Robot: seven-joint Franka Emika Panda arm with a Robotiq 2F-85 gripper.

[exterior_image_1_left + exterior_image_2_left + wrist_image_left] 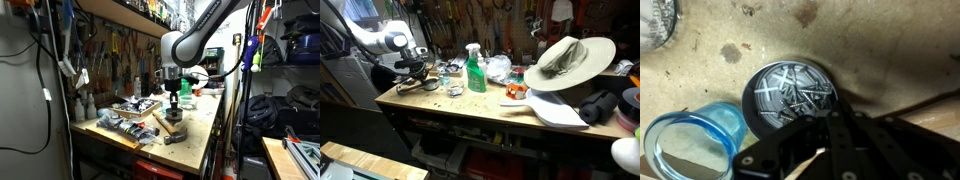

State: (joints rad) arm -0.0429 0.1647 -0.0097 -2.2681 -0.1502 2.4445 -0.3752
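My arm (192,40) is a run of smooth, rounded white shells with dark grey-black bands and caps where the joints meet. My gripper (823,125) at its end is matt black throughout, built of flat, angular links, and a few small pale round pins or screw heads dot them in the wrist view.

The white arm (192,42) arched over at its elbow, with the wrist pointing straight down. The pincer (174,102) hung low beneath it. In the wrist view its black fingers (792,152) were pressed together, with no gap visible between them.
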